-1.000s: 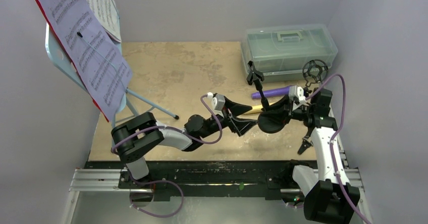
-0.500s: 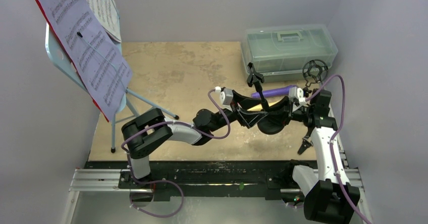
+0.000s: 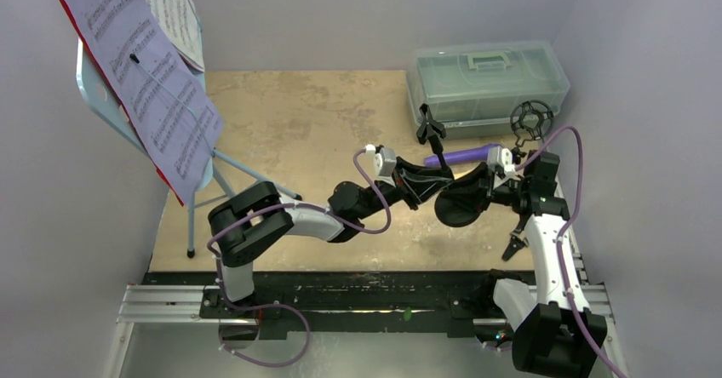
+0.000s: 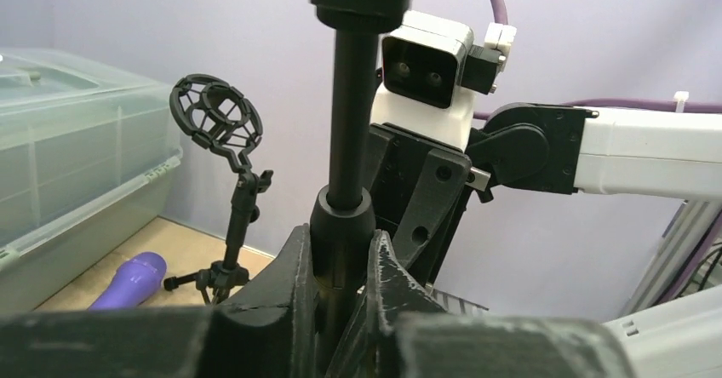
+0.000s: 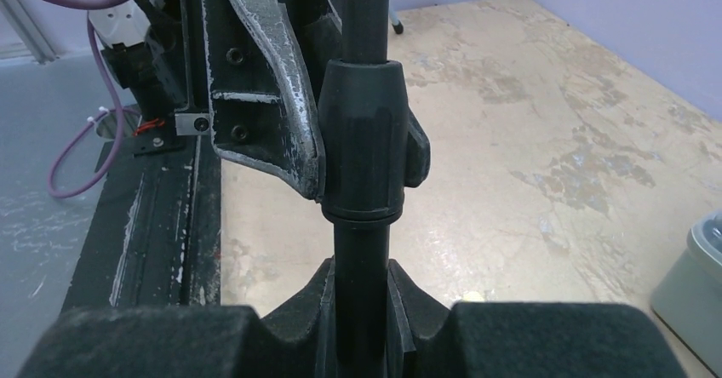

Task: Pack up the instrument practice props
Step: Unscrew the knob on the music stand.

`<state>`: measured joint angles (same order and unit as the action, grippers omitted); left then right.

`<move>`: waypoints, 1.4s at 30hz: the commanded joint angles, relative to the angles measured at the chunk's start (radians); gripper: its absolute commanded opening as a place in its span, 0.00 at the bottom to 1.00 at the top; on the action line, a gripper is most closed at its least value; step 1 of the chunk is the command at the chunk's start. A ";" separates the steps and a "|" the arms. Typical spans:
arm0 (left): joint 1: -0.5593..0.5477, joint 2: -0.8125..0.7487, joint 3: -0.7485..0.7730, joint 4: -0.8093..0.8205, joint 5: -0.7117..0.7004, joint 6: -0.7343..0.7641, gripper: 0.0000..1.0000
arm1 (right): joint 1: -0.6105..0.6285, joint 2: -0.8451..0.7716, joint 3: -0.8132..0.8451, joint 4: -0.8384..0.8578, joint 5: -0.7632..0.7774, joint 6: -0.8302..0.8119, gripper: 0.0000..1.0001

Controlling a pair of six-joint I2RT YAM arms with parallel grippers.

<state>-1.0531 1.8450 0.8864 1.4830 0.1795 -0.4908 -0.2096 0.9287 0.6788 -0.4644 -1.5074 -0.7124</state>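
— How does the left arm (image 3: 294, 220) lie?
— Low and long. From its base at the near left it reaches across the table (image 3: 298, 114) to the right, elbow bent close to the surface, wrist turned toward the other arm. There the left gripper (image 4: 339, 263) meets the mic holder (image 4: 347, 114), its fingers (image 4: 295, 267) pressed in on either side of the thick collar on the black pole.
— So it's pinching it?
— Looks that way. Both fingers sit against the collar, with no gap that I can see.
— And the right arm (image 3: 549, 242)?
— It rises from the near-right corner, the forearm runs away from us along the table's right edge, and then the wrist bends left. The right gripper (image 5: 361, 306) is clamped on the same pole, on the thinner part next to that collar, a finger snug on each side.
— Where's the holder, then?
— Between the two grippers, right of the table's centre, its clip end poking out beyond them. Whether its feet touch the table I can't tell. Just past it lies the purple microphone (image 3: 464, 154), in front of the plastic box (image 3: 489, 80). The second mic holder (image 3: 530, 121), with the round cage, stands near the box's right end.
— The rest?
— The music rest (image 3: 92, 88) stands far left with the sheet music (image 3: 145, 88) and red folder (image 3: 174, 192) on it. A small black thing lies beside the right arm.
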 commanded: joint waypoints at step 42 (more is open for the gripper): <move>-0.001 -0.091 -0.107 0.222 -0.011 0.039 0.76 | 0.010 -0.029 -0.010 0.094 0.001 0.049 0.00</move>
<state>-1.0615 1.6939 0.7120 1.4700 0.0544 -0.4114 -0.1982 0.8974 0.6159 -0.2615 -1.3842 -0.5220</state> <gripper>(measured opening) 0.759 0.221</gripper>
